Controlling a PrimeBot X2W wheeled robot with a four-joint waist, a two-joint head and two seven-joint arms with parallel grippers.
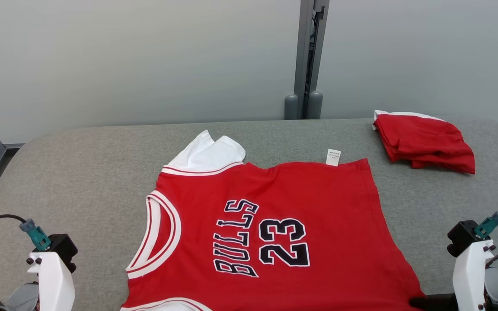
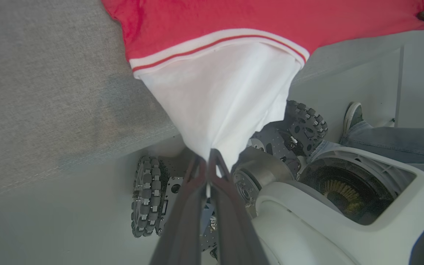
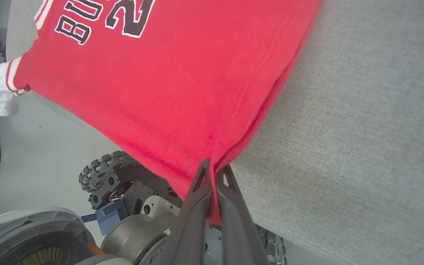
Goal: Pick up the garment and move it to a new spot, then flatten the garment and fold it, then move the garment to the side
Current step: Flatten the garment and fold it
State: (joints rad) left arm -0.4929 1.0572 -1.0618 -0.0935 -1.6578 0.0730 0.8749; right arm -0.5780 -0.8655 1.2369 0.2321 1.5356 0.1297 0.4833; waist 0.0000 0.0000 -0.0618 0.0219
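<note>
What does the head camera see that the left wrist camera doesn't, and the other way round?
Head view's extras: the BULLS 23 lettering on the jersey, its white tag, and a folded red pile at the table's far right.
Left wrist view's extras: the left gripper shut on the jersey's white sleeve, the robot's wheels, and a person's shoe.
Both share: the red jersey and the grey table.
</note>
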